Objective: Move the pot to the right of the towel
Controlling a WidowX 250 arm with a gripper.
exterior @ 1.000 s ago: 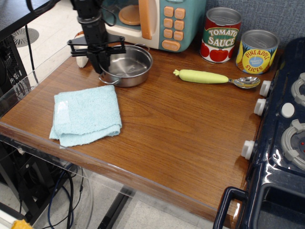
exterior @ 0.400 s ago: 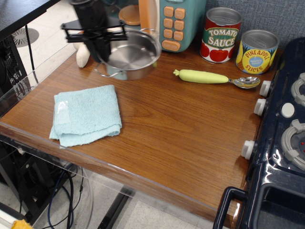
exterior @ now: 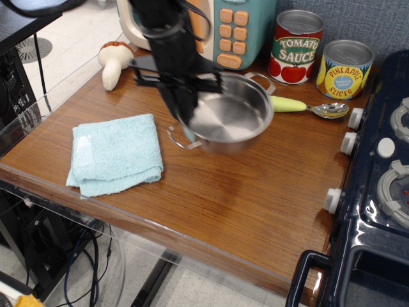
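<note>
The shiny steel pot (exterior: 233,115) hangs in the air above the wooden table, tilted, with one wire loop handle at its near left and one at its far right. My black gripper (exterior: 182,109) is shut on the pot's left rim and holds it up. The pot is to the right of the light-blue folded towel (exterior: 116,153), which lies flat near the table's front left edge. The pot covers part of the spoon behind it.
A yellow-handled spoon (exterior: 319,108) lies behind the pot. Tomato sauce can (exterior: 297,47) and pineapple can (exterior: 344,69) stand at the back right. A toy microwave (exterior: 233,29) is at the back, a toy mushroom (exterior: 112,61) at the back left, and a dark toy stove (exterior: 383,185) on the right.
The gripper lifted the pot off the back left of the table and carried it right and forward, past the towel's right side. The mushroom is now uncovered.
</note>
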